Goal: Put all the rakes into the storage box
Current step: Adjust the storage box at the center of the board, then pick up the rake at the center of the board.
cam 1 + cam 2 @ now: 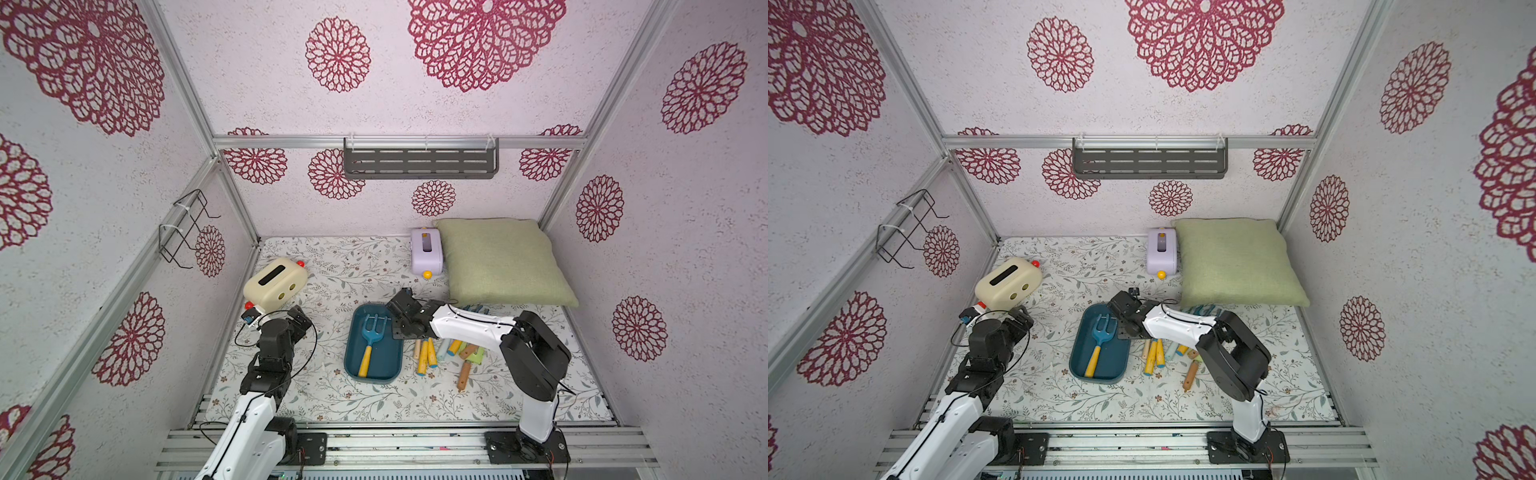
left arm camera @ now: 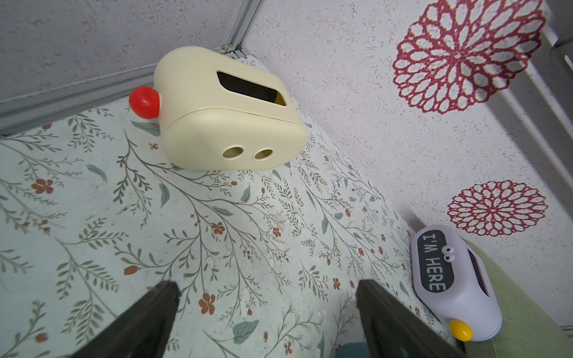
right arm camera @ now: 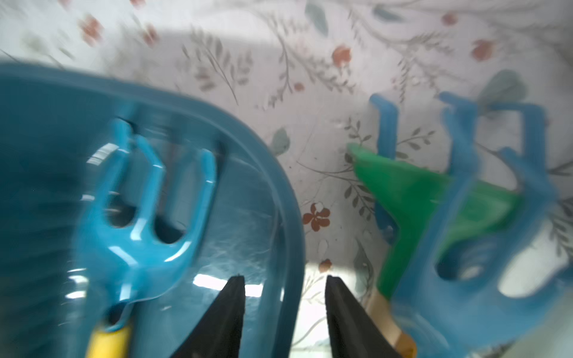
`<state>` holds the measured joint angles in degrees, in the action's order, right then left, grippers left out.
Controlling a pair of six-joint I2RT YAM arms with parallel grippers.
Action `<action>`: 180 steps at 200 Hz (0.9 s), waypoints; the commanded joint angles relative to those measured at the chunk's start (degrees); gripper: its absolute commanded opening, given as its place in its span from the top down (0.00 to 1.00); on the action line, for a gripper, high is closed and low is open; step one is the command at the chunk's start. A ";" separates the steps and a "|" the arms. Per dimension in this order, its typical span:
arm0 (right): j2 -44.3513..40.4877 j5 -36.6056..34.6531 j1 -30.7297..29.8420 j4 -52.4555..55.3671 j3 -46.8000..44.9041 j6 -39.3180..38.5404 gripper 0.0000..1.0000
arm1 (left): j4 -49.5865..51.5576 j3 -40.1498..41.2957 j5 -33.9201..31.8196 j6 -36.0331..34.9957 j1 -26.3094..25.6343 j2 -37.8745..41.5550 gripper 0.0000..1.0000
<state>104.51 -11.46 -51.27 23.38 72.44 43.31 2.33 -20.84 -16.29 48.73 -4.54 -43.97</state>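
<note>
**Partner:** Where's the rake?

**Me:** The rake lies flat inside the storage box. Its blue tines point toward the far end and its yellow handle toward the near end. Both top views show it wholly within the low walls, so I'd judge the placing done and only the pull-away left.

**Partner:** How do you leave cleanly?

**Me:** I'd rise straight up before swinging anywhere. My right fingers hang right at the box's side wall. In the right wrist view its rim shows in the gap between them, so a sideways move could hook the wall and drag the box. The other toy tools lie just beside the box on that side, and a low sweep might scatter them. Once I'm high, I'd go back over the bare worktop.

**Partner:** And what's in your fingers?

**Me:** Nothing. The right fingers are parted about halfway and grip no tool. That view is smeared, so I can't say whether a tip brushes the rim. My left fingers are spread as wide as they go and empty. They hover over the worktop near the cream box, well apart from the rake.
</note>
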 commanded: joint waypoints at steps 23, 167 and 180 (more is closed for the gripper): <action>-13.56 -0.98 -0.39 -3.90 -4.82 1.59 0.47 | -3.73 -1.72 6.82 -1.16 0.32 -3.04 0.03; -17.96 1.64 -0.60 -4.63 -24.37 9.42 0.69 | -7.82 -7.11 16.21 -5.50 -3.54 -17.04 0.03; -16.60 1.77 -0.59 -5.36 -24.36 9.37 0.69 | -7.83 -7.06 16.21 -5.57 -3.53 -16.98 0.03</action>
<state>86.08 -10.09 -51.59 19.92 48.07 51.24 -4.01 -27.07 -0.56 44.16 -7.73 -60.80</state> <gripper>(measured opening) 0.313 0.975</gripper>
